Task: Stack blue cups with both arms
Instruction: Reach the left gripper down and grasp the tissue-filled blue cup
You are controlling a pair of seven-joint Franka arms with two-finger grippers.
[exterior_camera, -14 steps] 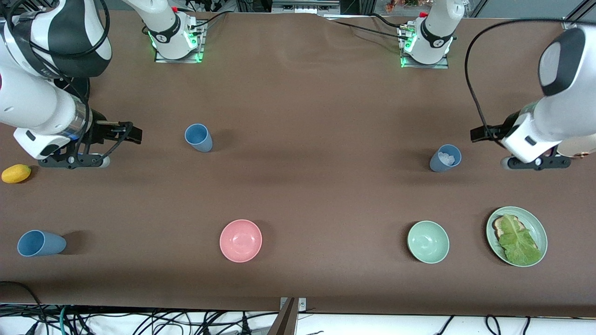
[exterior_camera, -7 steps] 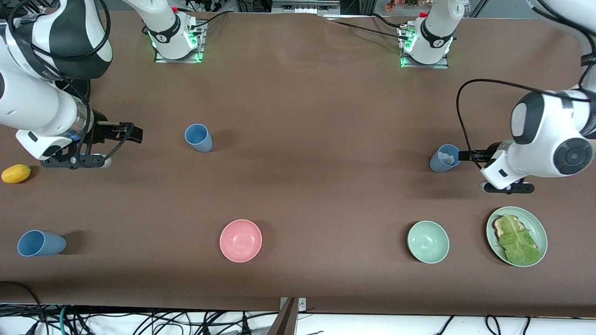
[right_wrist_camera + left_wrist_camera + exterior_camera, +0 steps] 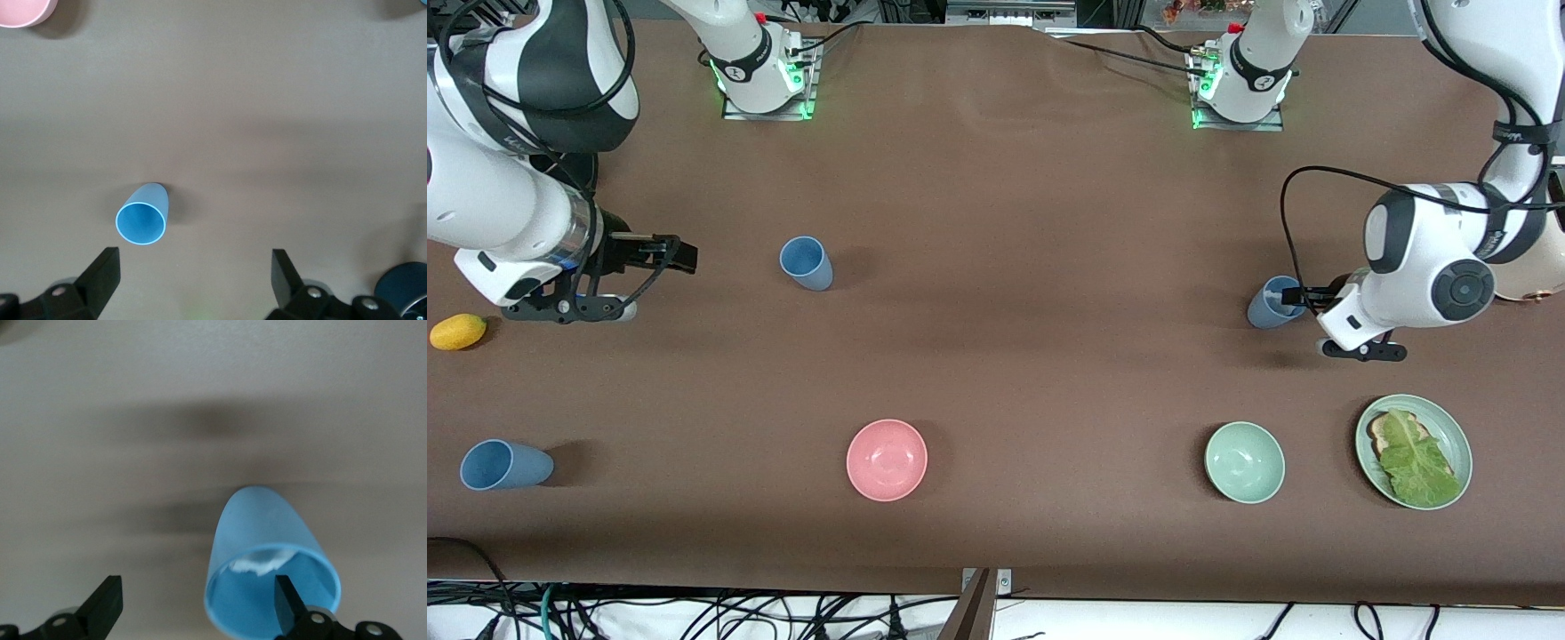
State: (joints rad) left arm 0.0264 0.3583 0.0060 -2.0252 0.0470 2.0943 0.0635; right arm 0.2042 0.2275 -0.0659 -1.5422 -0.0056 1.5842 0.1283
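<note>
The grey-blue cup is standing toward the left arm's end of the table, with a small white scrap lying inside it. You are looking at the approach step. The left gripper is sitting right at this cup's rim with its jaws spread wide and gripping nothing; in the left wrist view one finger is showing in front of the cup's mouth and the other is standing well clear of the wall. Judging from that, your next move is calling for the open jaws to straddle one wall of the cup and then close.

A brighter blue cup is standing empty toward the right arm's end. The right gripper is waiting beside it, well apart, jaws wide and holding nothing. A third blue cup is standing upright nearer to the front camera.

Outward from these, a pink bowl and a green bowl are both sitting empty. A green plate is carrying a slice of toast under a lettuce leaf. A yellow lemon is resting at the table's edge.
</note>
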